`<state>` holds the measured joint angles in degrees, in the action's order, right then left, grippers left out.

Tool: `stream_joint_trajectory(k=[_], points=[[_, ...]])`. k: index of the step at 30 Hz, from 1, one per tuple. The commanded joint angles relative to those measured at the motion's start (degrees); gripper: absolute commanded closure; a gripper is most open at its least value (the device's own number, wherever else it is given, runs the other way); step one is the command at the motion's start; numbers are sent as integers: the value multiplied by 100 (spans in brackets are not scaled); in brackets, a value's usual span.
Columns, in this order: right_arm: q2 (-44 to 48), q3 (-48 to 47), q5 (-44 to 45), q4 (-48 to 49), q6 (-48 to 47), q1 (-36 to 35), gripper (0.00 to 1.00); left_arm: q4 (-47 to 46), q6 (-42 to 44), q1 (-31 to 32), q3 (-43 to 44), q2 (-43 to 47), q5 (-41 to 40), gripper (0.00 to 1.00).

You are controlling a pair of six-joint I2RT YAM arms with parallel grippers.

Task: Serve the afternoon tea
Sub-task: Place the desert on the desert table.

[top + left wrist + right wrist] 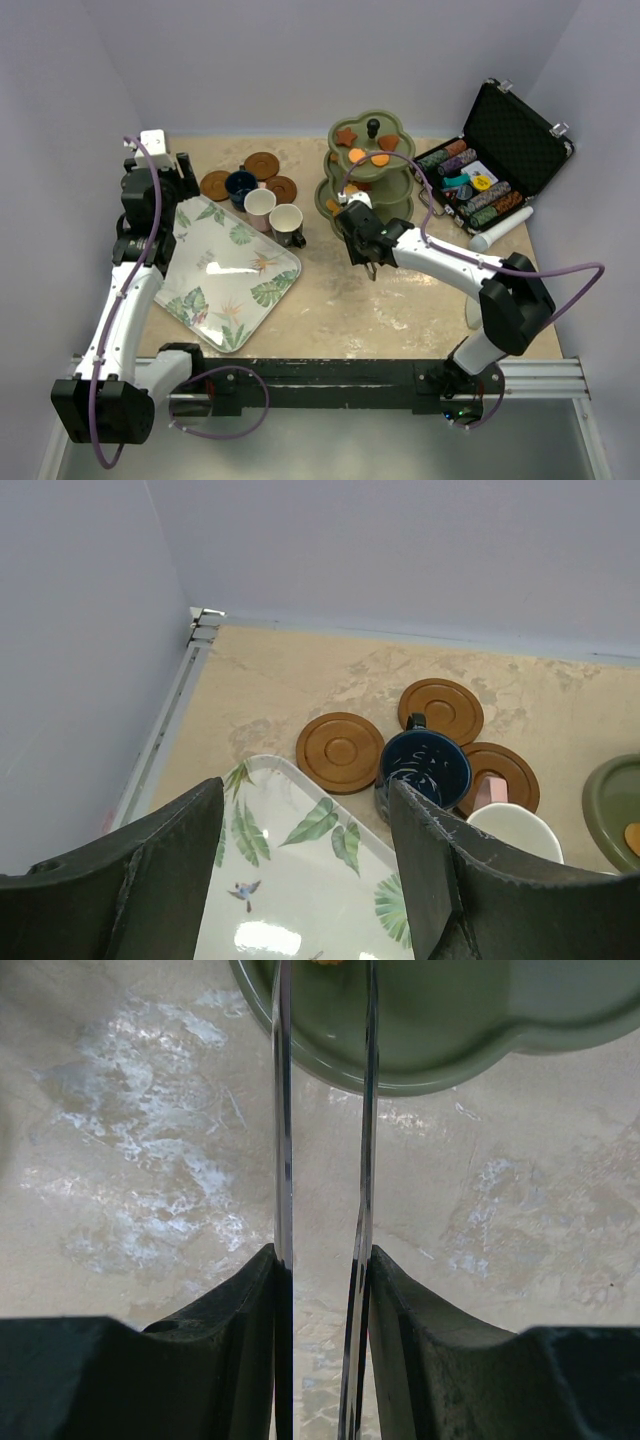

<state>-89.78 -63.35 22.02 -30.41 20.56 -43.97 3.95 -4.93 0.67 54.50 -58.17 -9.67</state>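
The right end effector [320,1260] squeezed metal tongs [283,1110], aimed at the green stand [450,1030] on the tabletop [150,1140], likely to pick biscuits [357,154]. The left end effector [305,810] hung with fingers [440,880] apart near the cups [260,203].

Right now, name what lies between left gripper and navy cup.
A round brown coaster, seen in the left wrist view, separates left gripper and navy cup.

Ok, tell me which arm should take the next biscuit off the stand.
Right. The right gripper holds metal tongs pointed at the lowest tier of the stand. The left gripper is open over the tray near the navy cup, away from the stand.
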Motion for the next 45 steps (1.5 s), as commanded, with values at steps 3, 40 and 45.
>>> stream_joint_trajectory(k=[3,40,45], points=[[-22,-204,250,-210,168,11,66,-175,27,74,8,60,0,28],[663,-204,461,-175,414,-200,52,-201,36,92,-27,52,53,28],[848,-204,198,-175,449,-288,53,-210,36,100,-36,60,53,28]])
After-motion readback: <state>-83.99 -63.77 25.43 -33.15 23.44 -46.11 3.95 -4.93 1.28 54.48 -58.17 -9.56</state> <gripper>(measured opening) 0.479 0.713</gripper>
